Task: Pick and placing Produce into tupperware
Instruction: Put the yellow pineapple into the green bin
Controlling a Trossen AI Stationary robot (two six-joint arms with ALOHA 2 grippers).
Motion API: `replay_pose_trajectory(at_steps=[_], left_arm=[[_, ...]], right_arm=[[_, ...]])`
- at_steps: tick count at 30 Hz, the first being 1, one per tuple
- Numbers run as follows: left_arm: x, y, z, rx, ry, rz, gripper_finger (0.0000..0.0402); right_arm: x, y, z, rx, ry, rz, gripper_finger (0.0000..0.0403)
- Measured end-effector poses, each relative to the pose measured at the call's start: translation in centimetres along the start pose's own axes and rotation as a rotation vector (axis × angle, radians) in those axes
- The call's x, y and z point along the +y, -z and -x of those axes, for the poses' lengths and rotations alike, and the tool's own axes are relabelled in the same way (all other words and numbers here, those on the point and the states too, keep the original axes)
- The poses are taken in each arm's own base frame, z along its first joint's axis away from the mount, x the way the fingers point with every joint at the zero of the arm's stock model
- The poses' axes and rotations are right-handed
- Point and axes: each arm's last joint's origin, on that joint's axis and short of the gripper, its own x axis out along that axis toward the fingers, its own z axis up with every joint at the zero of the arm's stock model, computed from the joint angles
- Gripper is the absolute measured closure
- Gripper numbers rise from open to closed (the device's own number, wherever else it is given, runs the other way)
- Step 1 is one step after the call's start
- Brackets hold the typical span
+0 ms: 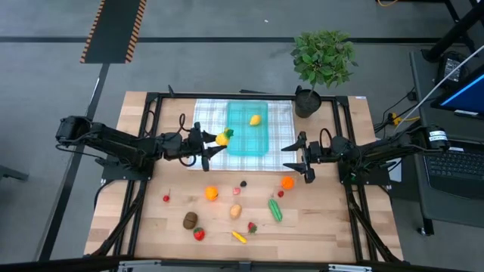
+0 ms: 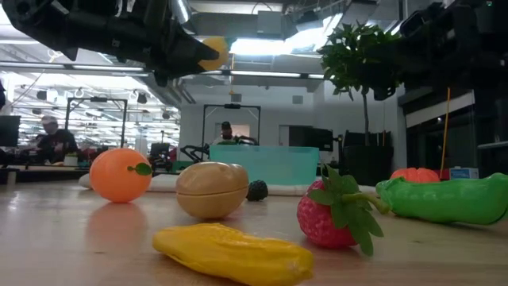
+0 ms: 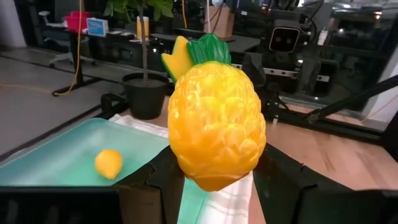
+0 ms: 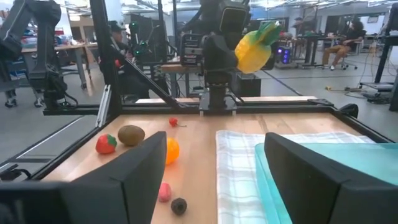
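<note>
A: Toy pineapple [image 3: 216, 121], yellow with a green crown: item in transit. Held between the fingers of the left gripper [image 1: 217, 143], lifted clear of the table, at the near-left edge of the tupperware [image 1: 246, 143].

B: Why that height?

A: My guess is that it needs to clear the container wall before release. The grip sits around the fruit's lower body, crown pointing away from the wrist.

B: The tupperware itself?

A: A teal tray lying on the checked cloth [image 1: 204, 113], at the far middle of the table. Contents: one lemon [image 1: 255, 119], toward the far side.

B: The right gripper [image 1: 305, 160]?

A: Jaws parted, nothing between them, hovering just beside the tray's right edge. It appears to be waiting so the left arm has room.

B: Stock left on the wood?

A: An orange [image 1: 212, 193], a second orange [image 1: 287, 182], a kiwi [image 1: 190, 220], a potato [image 1: 236, 211], a green cucumber [image 1: 274, 209], two strawberries [image 1: 199, 234], a cherry [image 1: 166, 198] and a yellow piece [image 1: 239, 236] at the front. All are well apart from the tray.

B: The potted plant [image 1: 324, 57]?

A: At the far right corner, not stock.
</note>
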Motion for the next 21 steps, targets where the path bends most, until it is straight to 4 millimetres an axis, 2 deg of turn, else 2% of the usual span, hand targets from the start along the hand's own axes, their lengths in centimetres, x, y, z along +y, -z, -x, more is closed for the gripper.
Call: replay_pose_trajectory(at_steps=[5, 14, 21], left_arm=[[0.5, 0.1, -0.8, 0.028, -0.036, 0.002, 0.0241], [2.4, -0.3, -5.3, 0.086, -0.03, -0.047, 0.0242], [4.2, -1.8, -7.9, 0.084, 0.034, -0.03, 0.0243]], right_arm=[[0.0, 0.0, 0.0, 0.0, 0.0, -0.045, 0.013], [0.0, 0.1, 0.0, 0.008, 0.0, -0.047, 0.013], [0.0, 0.1, 0.0, 0.01, 0.0, -0.047, 0.013]])
